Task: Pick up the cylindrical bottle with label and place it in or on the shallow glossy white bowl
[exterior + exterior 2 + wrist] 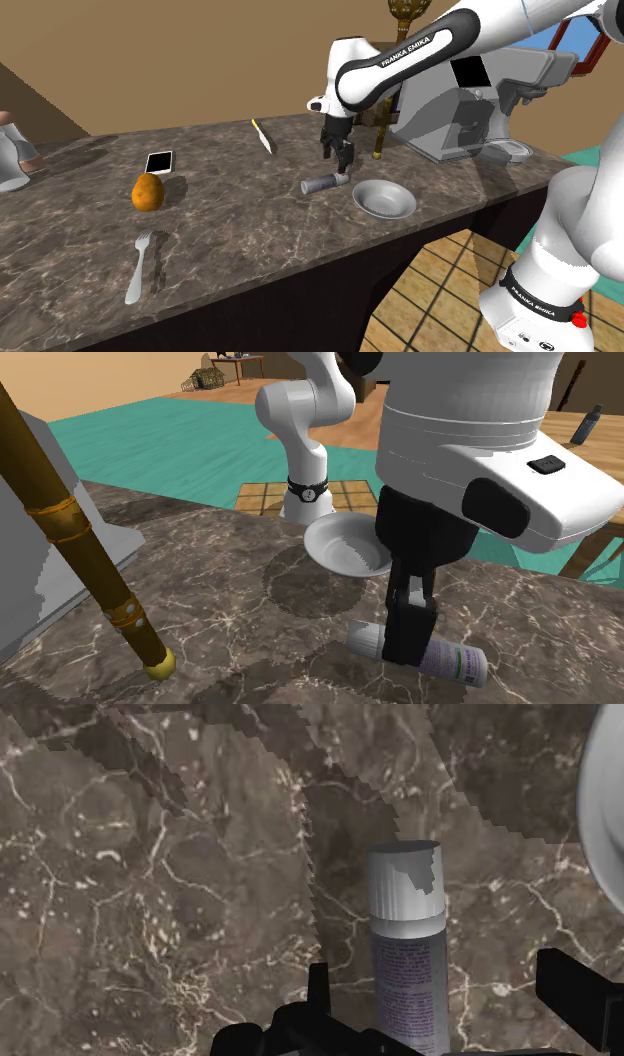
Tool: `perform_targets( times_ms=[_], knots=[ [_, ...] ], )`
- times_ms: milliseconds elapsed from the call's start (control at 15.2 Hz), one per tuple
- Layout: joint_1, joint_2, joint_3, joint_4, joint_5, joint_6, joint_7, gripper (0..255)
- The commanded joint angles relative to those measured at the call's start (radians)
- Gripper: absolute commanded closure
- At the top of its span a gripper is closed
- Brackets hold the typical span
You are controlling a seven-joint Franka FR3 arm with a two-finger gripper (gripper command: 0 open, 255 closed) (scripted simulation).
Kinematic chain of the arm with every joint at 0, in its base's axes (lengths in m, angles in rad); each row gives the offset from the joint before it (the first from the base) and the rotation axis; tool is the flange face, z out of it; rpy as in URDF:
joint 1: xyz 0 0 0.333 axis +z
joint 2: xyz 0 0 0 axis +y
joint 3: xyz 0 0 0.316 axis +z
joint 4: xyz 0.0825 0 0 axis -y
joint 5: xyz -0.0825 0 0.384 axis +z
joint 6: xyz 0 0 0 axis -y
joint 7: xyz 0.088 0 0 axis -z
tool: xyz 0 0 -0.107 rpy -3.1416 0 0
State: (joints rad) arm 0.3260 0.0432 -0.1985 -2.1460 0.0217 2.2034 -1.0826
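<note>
**Shoulder view.** The bottle [322,184] lies on its side on the bench [230,230], near the edge that faces my stand. It is just beside the bowl [384,199]. My gripper [343,165] hangs over the bottle end nearest the bowl.

**Second exterior view.** The gripper [405,642] is low, and one finger crosses in front of the bottle [458,661] and hides its middle. The bowl [345,547] sits beyond, toward the stand-side edge.

**Wrist view.** My fingers [580,999] stand apart. The bottle [405,964] lies between them and touches neither, so nothing is held. It sits closer to one finger than to the other. The bowl's rim [606,824] is close beside the far finger.

**Likely faults from here:**
- Off-centre closing. The nearer finger would meet the bottle first, so the round body may roll or skid across the bench before the other finger arrives.
- End grip. A hold near one end may let the long body droop or twist on lifting.
- Rim contact. With the bowl this close, a finger could clip it and shift it toward the bench edge.
- Release. The bowl is shallow, so a bottle dropped off-centre may roll out.
</note>
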Motion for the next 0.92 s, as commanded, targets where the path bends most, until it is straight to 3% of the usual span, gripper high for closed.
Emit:
perform_targets(
  times_ms=[0, 528, 858],
  knots=[
    [0.013, 0.046, 0.018, 0.009, 0.015, 0.034, -0.092, 0],
    [0.012, 0.113, 0.025, -0.023, 0.034, 0.132, -0.114, 0],
    [0.012, 0.113, 0.025, -0.023, 0.034, 0.132, -0.114, 0]
  ],
)
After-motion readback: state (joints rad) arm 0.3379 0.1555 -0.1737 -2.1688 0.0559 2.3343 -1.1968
